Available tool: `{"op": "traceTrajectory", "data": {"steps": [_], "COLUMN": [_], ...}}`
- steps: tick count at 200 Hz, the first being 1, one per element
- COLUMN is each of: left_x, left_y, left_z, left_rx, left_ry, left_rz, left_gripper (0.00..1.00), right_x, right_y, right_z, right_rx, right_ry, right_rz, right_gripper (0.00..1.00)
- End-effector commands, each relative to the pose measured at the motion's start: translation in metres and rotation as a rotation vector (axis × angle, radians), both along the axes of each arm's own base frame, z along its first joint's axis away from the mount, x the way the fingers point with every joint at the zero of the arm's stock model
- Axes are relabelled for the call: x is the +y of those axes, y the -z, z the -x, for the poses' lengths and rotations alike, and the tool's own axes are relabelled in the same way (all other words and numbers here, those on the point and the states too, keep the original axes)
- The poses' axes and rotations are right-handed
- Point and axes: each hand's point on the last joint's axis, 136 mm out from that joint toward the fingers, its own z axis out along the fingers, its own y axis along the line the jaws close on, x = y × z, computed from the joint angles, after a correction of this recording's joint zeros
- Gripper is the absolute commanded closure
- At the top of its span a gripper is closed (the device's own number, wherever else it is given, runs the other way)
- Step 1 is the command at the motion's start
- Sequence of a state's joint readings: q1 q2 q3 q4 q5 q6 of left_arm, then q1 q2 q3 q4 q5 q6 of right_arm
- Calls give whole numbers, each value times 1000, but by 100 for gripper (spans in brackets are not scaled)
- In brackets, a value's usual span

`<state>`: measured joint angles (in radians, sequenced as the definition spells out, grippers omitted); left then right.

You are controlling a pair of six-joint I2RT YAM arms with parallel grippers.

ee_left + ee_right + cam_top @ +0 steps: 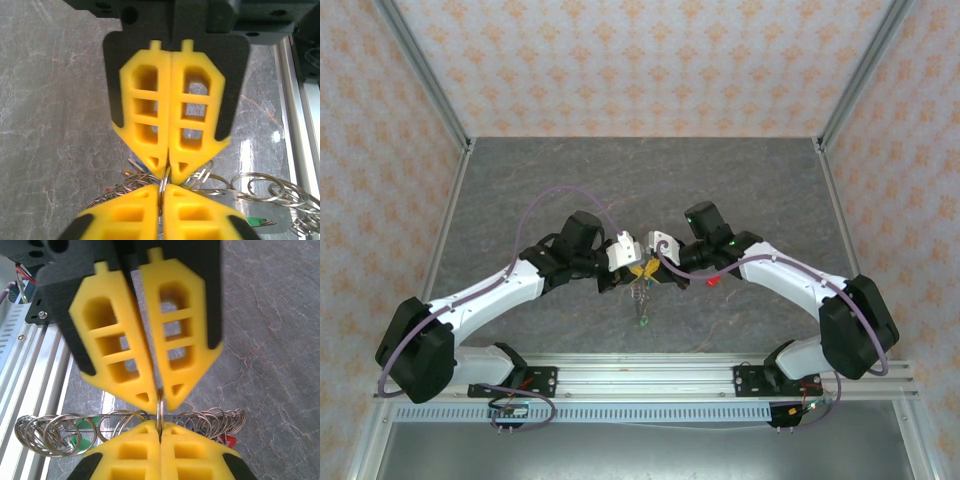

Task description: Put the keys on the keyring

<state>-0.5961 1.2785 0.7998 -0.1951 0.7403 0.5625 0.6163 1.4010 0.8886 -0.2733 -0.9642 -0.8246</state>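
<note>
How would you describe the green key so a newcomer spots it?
Start where the left end effector meets the right end effector mid-table. Metal rings trail from there toward the arm bases, and the green key ends that trail. The red key lies rightward.

Left pincer [167, 169] is showing bright yellow against grey, white-veined table [50, 100]; silver keyring [285, 192] is glinting, green key [256, 221] peeking at five o'clock.

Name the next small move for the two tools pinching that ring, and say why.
Probably ease the left tool slightly away from the right tool, to start spreading the coil. Both are shut tip to tip on the same thin steel ring of the keyring, and the other rings trail loose, so a big pull might slip it.
</note>
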Motion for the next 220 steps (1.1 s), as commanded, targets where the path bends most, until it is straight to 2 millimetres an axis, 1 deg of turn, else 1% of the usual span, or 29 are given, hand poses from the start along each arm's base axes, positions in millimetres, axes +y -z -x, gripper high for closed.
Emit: {"op": "traceTrajectory", "data": {"steps": [1, 9, 20, 49, 65, 75, 85, 89, 111, 133, 167, 189, 220], "left_x": [0, 1, 1, -1, -2, -2, -3, -3, -3, -6, -15, -19, -21], "left_y": [-3, -1, 1, 3, 5, 5, 5, 5, 3, -4, -24, -34, -37], "left_z": [-6, -7, -6, -5, -4, -3, -3, -3, -6, -8, -8, -7, -8], "left_rx": [-32, -30, -23, -6, 2, 6, 9, 10, -3, -24, -46, -51, -48], "left_ry": [-10, -14, -12, 1, 7, 12, 18, 17, 5, -10, -22, -21, -29], "left_rz": [-30, -40, -45, -42, -42, -39, -36, -37, -34, 21, 150, 218, 261], "left_gripper": [97, 96, 87, 85, 83, 86, 97, 100, 100, 100, 100, 100, 100], "right_x": [8, 9, 9, 10, 10, 9, 9, 9, 8, 5, 2, 3, 1], "right_y": [-34, -36, -39, -42, -40, -39, -38, -38, -36, -25, -8, -4, 0], "right_z": [0, 1, 1, 1, 2, 2, 2, 2, 1, -2, -2, -5, -13], "right_rx": [-80, -82, -88, -90, -83, -82, -80, -79, -85, -79, -17, 10, 23], "right_ry": [-41, -43, -42, -21, -10, -6, -4, -4, 10, 38, 63, 77, 103], "right_rz": [-82, -91, -107, -147, -155, -155, -153, -153, -153, -139, -158, -191, -215], "right_gripper": [100, 100, 100, 100, 100, 100, 100, 100, 100, 97, 88, 85, 85]}}
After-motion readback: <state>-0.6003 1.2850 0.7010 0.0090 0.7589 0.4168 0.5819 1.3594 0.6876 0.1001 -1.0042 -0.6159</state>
